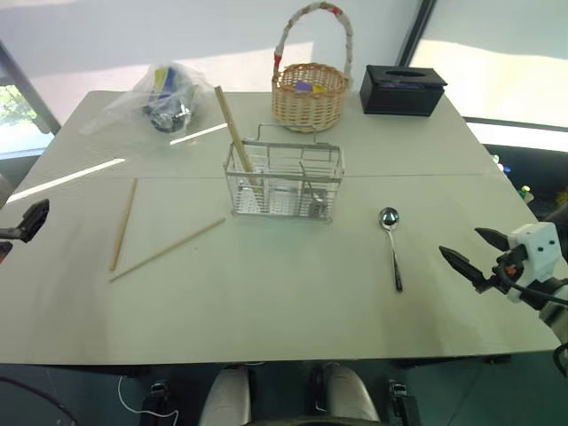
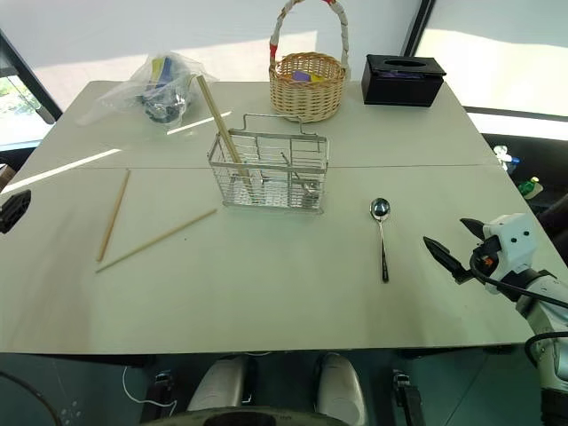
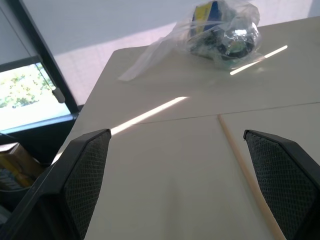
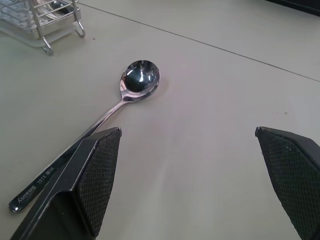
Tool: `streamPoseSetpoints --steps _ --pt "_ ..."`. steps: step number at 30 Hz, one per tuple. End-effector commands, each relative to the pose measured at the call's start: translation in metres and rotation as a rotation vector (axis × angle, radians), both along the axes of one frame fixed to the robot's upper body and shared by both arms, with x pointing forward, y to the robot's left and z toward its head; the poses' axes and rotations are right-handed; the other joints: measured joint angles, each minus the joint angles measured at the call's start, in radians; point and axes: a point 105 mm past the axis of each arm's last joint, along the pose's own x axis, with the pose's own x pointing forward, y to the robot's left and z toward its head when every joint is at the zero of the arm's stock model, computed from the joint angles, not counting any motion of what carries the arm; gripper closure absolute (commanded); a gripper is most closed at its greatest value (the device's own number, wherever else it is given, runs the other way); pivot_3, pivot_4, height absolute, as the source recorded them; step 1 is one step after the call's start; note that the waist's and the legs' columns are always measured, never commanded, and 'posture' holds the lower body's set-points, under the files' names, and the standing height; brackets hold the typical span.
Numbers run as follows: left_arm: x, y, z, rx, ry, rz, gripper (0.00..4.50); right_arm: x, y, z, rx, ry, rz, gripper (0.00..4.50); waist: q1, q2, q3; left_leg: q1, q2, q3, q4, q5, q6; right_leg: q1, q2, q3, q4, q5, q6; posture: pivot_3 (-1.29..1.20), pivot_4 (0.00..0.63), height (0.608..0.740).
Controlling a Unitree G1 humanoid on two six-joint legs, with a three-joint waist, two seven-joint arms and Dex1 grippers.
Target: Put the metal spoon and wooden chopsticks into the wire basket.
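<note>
1 wooden chopstick (image 1: 236, 135) leans in the wire basket (image 1: 284, 186); 2 more (image 1: 123, 223) lie near the table's (image 1: 266, 302) left edge. The metal spoon (image 1: 391, 244) lies nearer the right edge. The left gripper (image 3: 180, 190) and right gripper (image 1: 479, 253) are both wide open, holding nothing

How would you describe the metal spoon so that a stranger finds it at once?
Start at the wire basket in the middle of the table. Lying flat on the table beside it, toward the right hand, is the metal spoon: shiny silver, unlike the tan wooden chopsticks.

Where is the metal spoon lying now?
In the left eye view, the metal spoon lies flat on the table, to the right of the wire basket, with its bowl pointing away from the robot.
</note>
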Motion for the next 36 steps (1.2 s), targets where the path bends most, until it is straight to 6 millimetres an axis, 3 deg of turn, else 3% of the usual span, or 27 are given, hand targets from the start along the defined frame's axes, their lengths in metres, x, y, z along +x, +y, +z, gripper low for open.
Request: streamPoseSetpoints --steps 1,25,29,36 --pt "0.001 -0.001 0.016 0.061 -0.031 -0.005 0.0 0.001 -0.002 0.013 -0.018 -0.055 -0.002 0.06 0.0 0.0 0.0 0.0 0.0 0.0 0.0 0.0 0.0 0.0 0.0 0.0 0.0 0.0 0.0 0.0 0.15 0.712" --pt "0.005 -0.007 0.017 0.046 -0.029 -0.032 0.0 0.006 -0.001 0.023 -0.046 -0.071 0.013 0.06 0.0 0.0 0.0 0.001 0.0 0.0 0.0 0.0 0.0 0.0 0.0 0.0 0.001 0.0 0.0 0.0 0.15 0.712" --pt "0.013 -0.028 0.035 0.027 -0.048 -0.133 0.0 0.012 0.004 0.039 -0.059 -0.088 0.03 0.06 0.0 0.0 0.0 0.001 0.0 0.0 0.0 0.0 0.0 0.0 0.0 0.0 0.001 0.0 0.0 0.0 0.15 0.712" --pt "0.038 -0.102 0.073 0.007 -0.032 -0.494 0.0 0.028 0.022 0.059 -0.111 -0.004 0.037 0.06 0.0 -0.001 0.001 0.001 0.0 0.0 0.0 0.0 0.0 -0.001 0.0 0.0 0.002 0.0 0.0 0.0 0.15 0.712"
